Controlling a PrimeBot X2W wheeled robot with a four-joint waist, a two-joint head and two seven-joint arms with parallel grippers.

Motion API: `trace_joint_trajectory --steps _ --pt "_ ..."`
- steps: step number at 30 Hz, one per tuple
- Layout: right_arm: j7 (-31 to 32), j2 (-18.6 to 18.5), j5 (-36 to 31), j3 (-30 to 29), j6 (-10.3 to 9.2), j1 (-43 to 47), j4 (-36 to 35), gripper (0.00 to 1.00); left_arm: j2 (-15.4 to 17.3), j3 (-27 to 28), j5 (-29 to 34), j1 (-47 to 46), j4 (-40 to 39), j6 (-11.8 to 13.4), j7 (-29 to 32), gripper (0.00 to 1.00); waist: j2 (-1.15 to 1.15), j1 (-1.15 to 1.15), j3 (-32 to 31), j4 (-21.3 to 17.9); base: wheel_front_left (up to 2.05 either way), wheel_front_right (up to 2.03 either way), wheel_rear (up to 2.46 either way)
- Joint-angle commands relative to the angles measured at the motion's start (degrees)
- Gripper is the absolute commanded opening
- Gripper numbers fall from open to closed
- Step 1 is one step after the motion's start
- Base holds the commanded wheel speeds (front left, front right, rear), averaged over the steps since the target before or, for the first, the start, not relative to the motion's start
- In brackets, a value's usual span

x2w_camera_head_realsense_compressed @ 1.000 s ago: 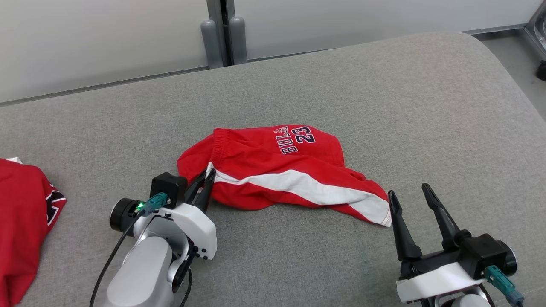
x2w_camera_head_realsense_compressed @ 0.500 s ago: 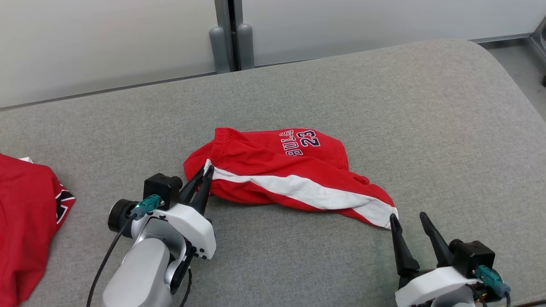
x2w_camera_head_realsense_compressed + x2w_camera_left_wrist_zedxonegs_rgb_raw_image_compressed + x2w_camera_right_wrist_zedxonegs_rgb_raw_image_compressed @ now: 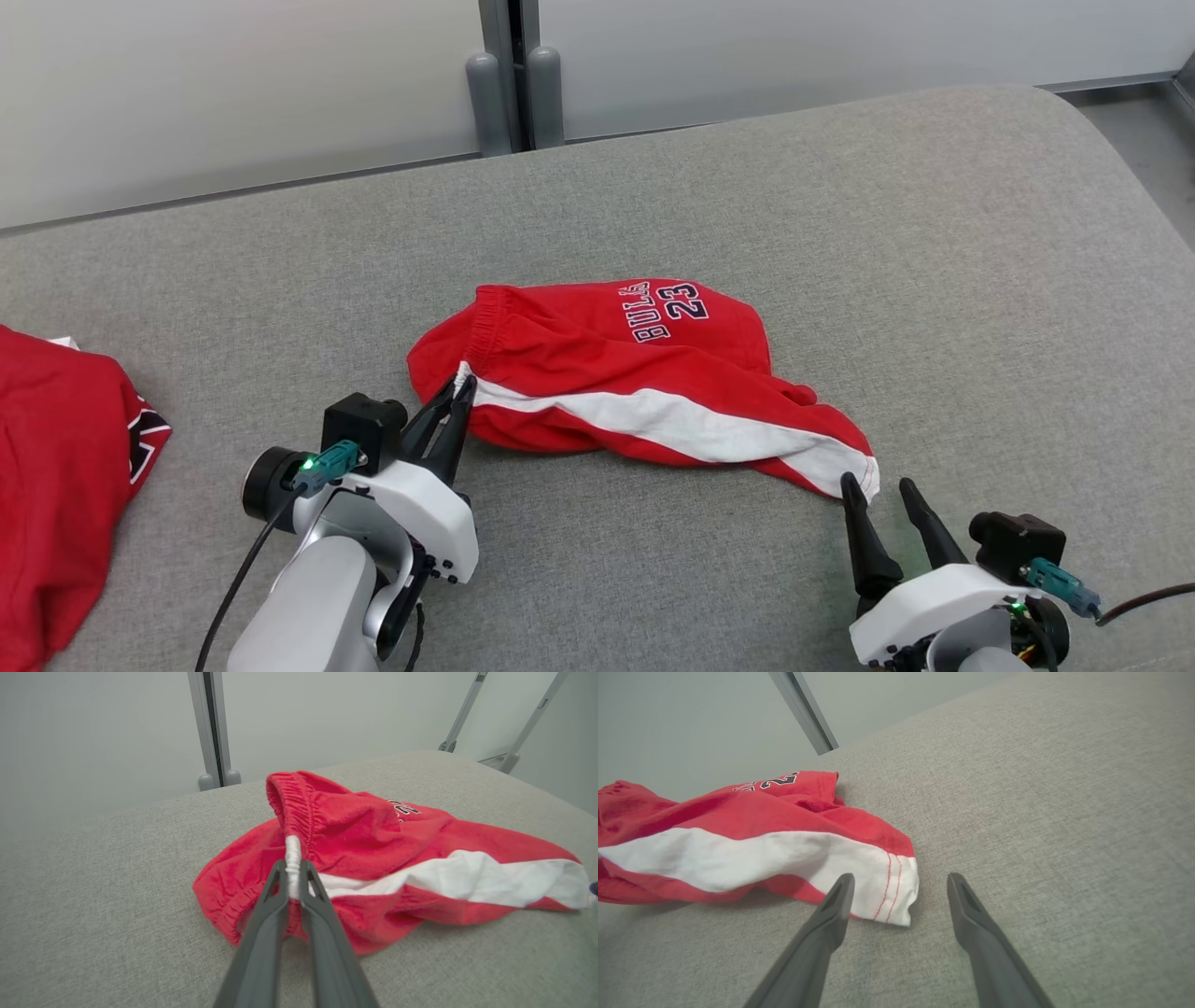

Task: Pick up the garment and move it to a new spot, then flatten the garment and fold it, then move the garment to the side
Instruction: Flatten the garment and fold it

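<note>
The garment is a pair of red shorts with a white side stripe and a "BULLS 23" print, lying crumpled mid-surface. My left gripper is shut on the waistband where the white stripe meets it; in the left wrist view the fingertips pinch the garment there. My right gripper stands open at the hem corner of the leg. In the right wrist view the white hem of the garment lies just beyond and between the open right gripper, nothing clamped.
The grey upholstered surface spreads wide around the shorts. A second red garment lies at the left edge. A pale wall with two grey posts runs behind. The surface's rounded right edge drops to the floor.
The camera has shifted. My right gripper has drawn lower in the view, its tips now right at the hem corner. The left gripper keeps its grip on the waistband.
</note>
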Motion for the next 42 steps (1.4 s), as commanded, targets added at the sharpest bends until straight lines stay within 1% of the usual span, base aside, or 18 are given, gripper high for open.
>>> trace_joint_trajectory --steps 1,3,4,5,6,7,13,18,21,24,26,29,31,33,34,38,42 --pt "-0.27 -0.11 0.58 0.45 -0.02 -0.75 0.49 1.00 0.43 -0.06 -0.21 0.62 -0.29 0.25 -0.12 0.00 0.00 0.00 0.00 0.04 0.00 0.00 0.00" --pt "-0.48 -0.11 1.15 1.14 -0.02 -1.12 1.10 0.98 0.62 -0.22 -0.22 0.86 -0.54 0.32 -0.08 0.00 0.00 0.00 -0.05 0.13 0.00 0.00 0.00" --pt "-0.57 -0.14 1.49 1.46 -0.02 -1.25 1.44 0.76 0.68 -0.26 -0.25 0.88 -0.67 0.40 -0.04 0.00 0.00 0.00 -0.08 0.19 0.00 0.00 0.00" --pt "-0.65 -0.13 1.79 1.86 -0.02 -1.45 1.79 0.47 0.72 -0.30 -0.33 0.86 -0.78 0.48 0.00 0.00 0.00 0.00 -0.10 0.24 0.00 0.00 0.00" --pt "-0.70 -0.25 1.85 2.26 -0.02 -1.68 2.18 0.26 0.75 -0.33 -0.41 0.84 -0.91 0.53 0.04 0.00 0.00 0.00 -0.11 0.29 0.00 0.00 0.00" --pt "-0.70 -0.60 1.34 2.80 -0.02 -1.99 2.57 0.00 0.79 -0.33 -0.49 0.88 -1.04 0.50 0.05 0.00 0.00 0.00 -0.15 0.33 0.00 0.00 0.00" --pt "-1.31 -1.99 0.58 3.88 -0.02 -2.63 2.90 0.00 1.18 -0.42 -0.77 1.01 -1.61 0.93 0.11 0.00 0.00 0.00 -0.29 0.73 0.00 0.00 0.00" --pt "-1.65 -3.37 -1.70 4.22 -0.02 -1.49 -0.14 0.00 1.60 -0.21 -1.06 1.68 -2.31 1.32 -0.25 0.00 0.00 0.00 -0.89 1.23 0.00 0.00 0.00" --pt "-1.72 -4.12 -2.49 4.80 -0.02 -0.70 -4.29 0.00 2.00 -0.19 -1.17 2.13 -3.82 1.55 -0.56 0.00 0.00 0.00 -1.68 1.44 0.00 0.00 0.00" --pt "-1.72 -6.19 -2.94 5.83 -0.02 -0.94 -9.75 0.00 2.67 -0.02 -1.29 1.89 -6.39 1.78 -0.68 0.00 0.00 0.00 -2.71 1.71 0.00 0.00 0.00" --pt "-1.28 -7.19 -1.10 7.50 -0.01 -1.72 -13.52 0.00 2.84 0.82 -2.04 1.62 -8.87 1.90 -0.97 0.00 0.00 0.00 -3.53 1.81 0.00 0.00 0.00" --pt "-0.06 -10.74 0.23 7.11 -0.02 -4.23 -18.98 0.00 3.27 1.73 -3.08 0.58 -13.14 1.97 -0.08 0.00 0.00 0.00 -5.14 2.30 0.00 0.00 0.00" --pt "1.06 -12.37 -0.09 7.25 -0.01 -5.87 -22.23 0.00 3.62 2.32 -3.65 -0.16 -16.12 2.19 1.17 0.00 0.00 0.00 -6.33 2.68 0.00 0.00 0.00" --pt "2.64 -14.14 -0.60 7.04 -0.01 -7.96 -25.18 0.00 3.92 2.79 -4.38 -0.89 -18.88 2.36 2.88 0.00 0.00 0.00 -7.57 3.17 0.00 0.00 0.00" --pt "4.38 -15.25 -0.57 6.30 -0.02 -10.00 -27.62 0.00 4.07 3.19 -5.18 -1.94 -21.68 2.67 4.83 0.00 0.00 0.00 -8.72 3.66 0.00 0.00 0.00" --pt "7.94 -16.63 -1.48 5.27 -0.01 -14.07 -31.94 0.00 3.87 4.48 -7.24 -3.87 -27.23 3.50 8.12 0.00 0.00 0.00 -10.15 4.34 0.00 0.00 0.00" --pt "10.53 -17.29 -2.31 3.99 -0.02 -16.24 -33.50 0.00 3.55 5.84 -8.45 -5.05 -30.63 4.76 9.61 0.00 0.00 0.00 -11.19 4.82 0.00 0.00 0.00"
